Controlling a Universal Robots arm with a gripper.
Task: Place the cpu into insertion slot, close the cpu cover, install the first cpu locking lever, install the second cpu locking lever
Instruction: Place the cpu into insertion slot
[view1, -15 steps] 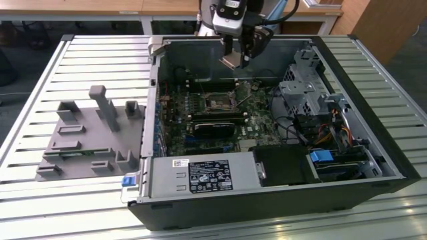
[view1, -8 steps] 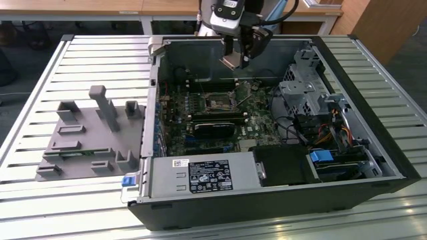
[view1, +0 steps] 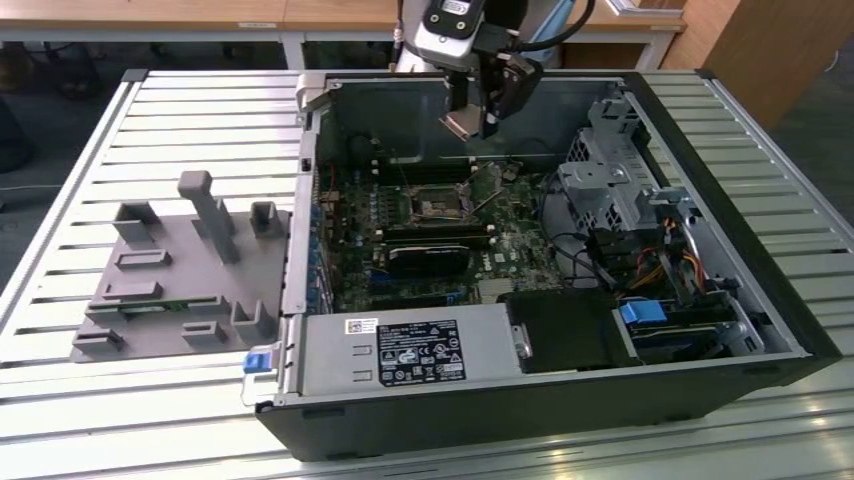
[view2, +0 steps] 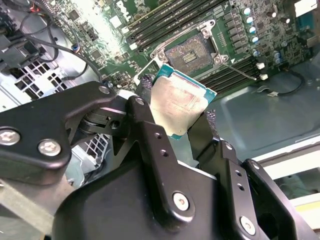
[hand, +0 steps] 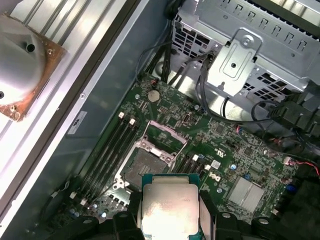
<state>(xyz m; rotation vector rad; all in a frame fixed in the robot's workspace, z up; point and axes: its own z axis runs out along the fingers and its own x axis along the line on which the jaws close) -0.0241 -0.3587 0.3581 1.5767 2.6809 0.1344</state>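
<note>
My gripper (view1: 473, 118) hangs above the back of the open computer case, shut on the cpu (view1: 462, 125). In both wrist views the cpu (view2: 181, 102) (hand: 169, 210) is a pale silvery square with a teal edge, pinched by its sides between the black fingers (view2: 150, 130). It is up in the air, apart from the board. The insertion slot (hand: 141, 167) (view2: 192, 52) (view1: 438, 203) lies uncovered on the green motherboard, dark in the centre. The cpu cover (hand: 168, 131) stands swung up at the slot's side towards the drive cage. A thin locking lever (view2: 241, 70) sticks out beside the slot.
Dark memory slots (hand: 107, 150) run beside the socket. A metal drive cage (view1: 607, 180) and cable bundles (view1: 587, 255) fill the case towards the exterior view's right. The power supply (view1: 414, 352) is at the front. A grey fixture tray (view1: 174, 270) lies on the slatted table (view1: 120, 420).
</note>
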